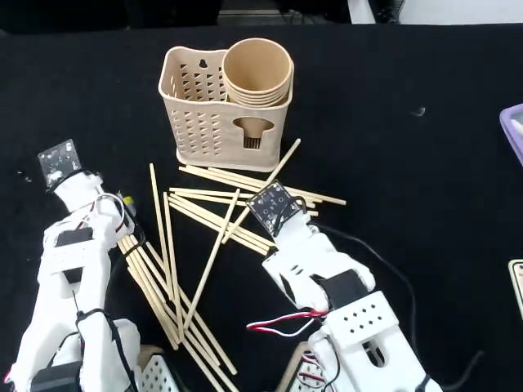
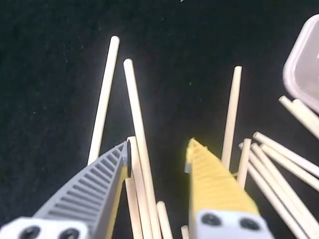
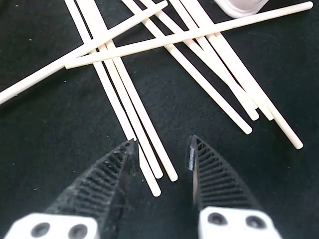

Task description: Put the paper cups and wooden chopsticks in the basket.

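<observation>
here the paper cups sit stacked in the basket; before it, left claw and right claw (both open, empty) straddle loose chopsticks.

I found the stack of tan paper cups taking up the right half of the beige perforated plastic basket; its left half stood open from above. Pale wooden chopsticks lay crossed over the black tabletop before the basket's front, barring a low approach there. Right of the basket, the tabletop gave room as far as a purple-rimmed container at the edge.
</observation>
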`<action>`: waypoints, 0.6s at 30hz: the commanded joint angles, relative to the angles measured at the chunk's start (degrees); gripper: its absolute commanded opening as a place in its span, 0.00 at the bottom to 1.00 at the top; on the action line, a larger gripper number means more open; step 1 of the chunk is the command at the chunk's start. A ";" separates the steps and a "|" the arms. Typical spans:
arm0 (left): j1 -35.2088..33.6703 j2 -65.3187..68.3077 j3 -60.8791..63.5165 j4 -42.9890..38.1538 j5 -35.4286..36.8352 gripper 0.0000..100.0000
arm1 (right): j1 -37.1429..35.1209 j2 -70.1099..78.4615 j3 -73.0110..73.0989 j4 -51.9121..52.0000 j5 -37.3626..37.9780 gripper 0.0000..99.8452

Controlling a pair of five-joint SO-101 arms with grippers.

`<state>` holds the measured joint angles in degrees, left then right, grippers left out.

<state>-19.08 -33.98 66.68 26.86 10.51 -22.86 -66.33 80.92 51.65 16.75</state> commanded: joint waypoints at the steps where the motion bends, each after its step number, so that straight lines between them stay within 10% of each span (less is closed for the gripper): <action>1: -0.40 4.31 -8.57 0.70 0.44 0.21 | -0.53 -1.27 -1.63 0.35 0.09 0.17; 18: -5.76 25.93 -37.23 24.79 -2.20 0.21 | -0.44 -1.27 -1.63 0.44 0.09 0.17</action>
<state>-23.03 -7.69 33.10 51.21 10.42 -22.86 -66.33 80.92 51.65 16.75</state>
